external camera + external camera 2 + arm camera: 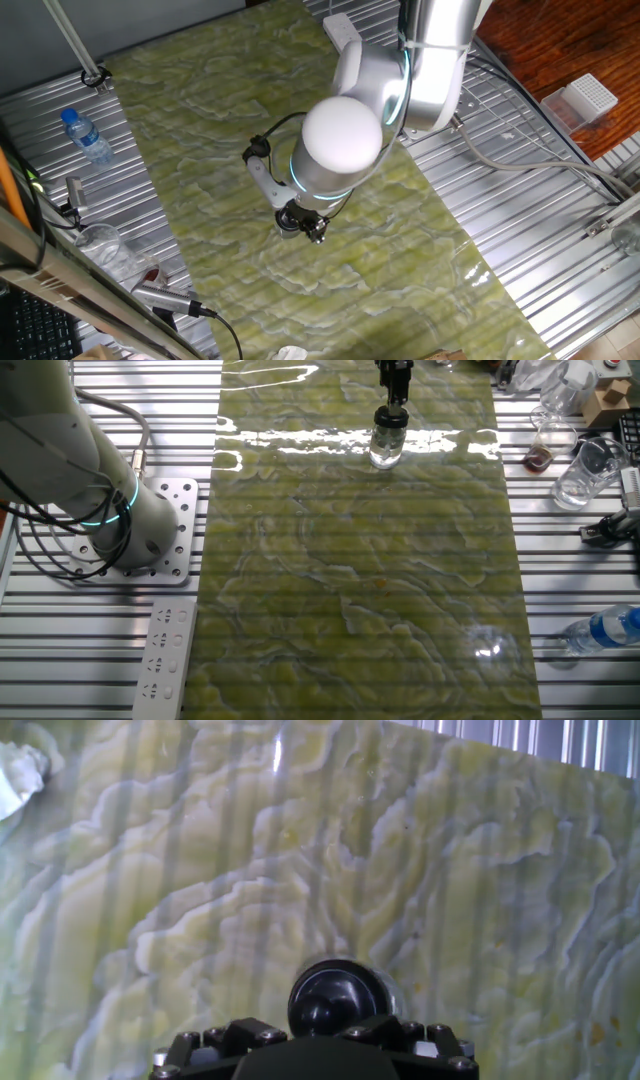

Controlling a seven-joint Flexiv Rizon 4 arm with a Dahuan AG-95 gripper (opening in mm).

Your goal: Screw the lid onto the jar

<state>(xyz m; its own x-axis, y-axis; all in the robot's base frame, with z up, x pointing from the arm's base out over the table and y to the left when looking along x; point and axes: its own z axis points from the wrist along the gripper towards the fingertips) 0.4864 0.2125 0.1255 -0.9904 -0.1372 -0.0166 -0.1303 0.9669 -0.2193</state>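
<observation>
The clear jar (pixel 386 450) stands upright on the green marbled mat (pixel 360 580), near its far edge in the other fixed view. The black lid (pixel 390 417) sits on top of the jar. My gripper (pixel 393 402) comes straight down onto the lid, with its jaws closed around it. In the hand view the round black lid (pixel 338 995) shows just beyond the gripper body, with a rim of the clear jar (pixel 392 992) around it. In one fixed view the gripper (pixel 302 224) is low over the mat, and the lid and part of the jar show beside it.
A water bottle with a blue cap (pixel 85 135) stands on the metal slats beside the mat and also shows in the other fixed view (pixel 610 628). Glassware (pixel 580 472) stands at the mat's side. A power strip (pixel 165 660) lies near the robot base (pixel 130 530).
</observation>
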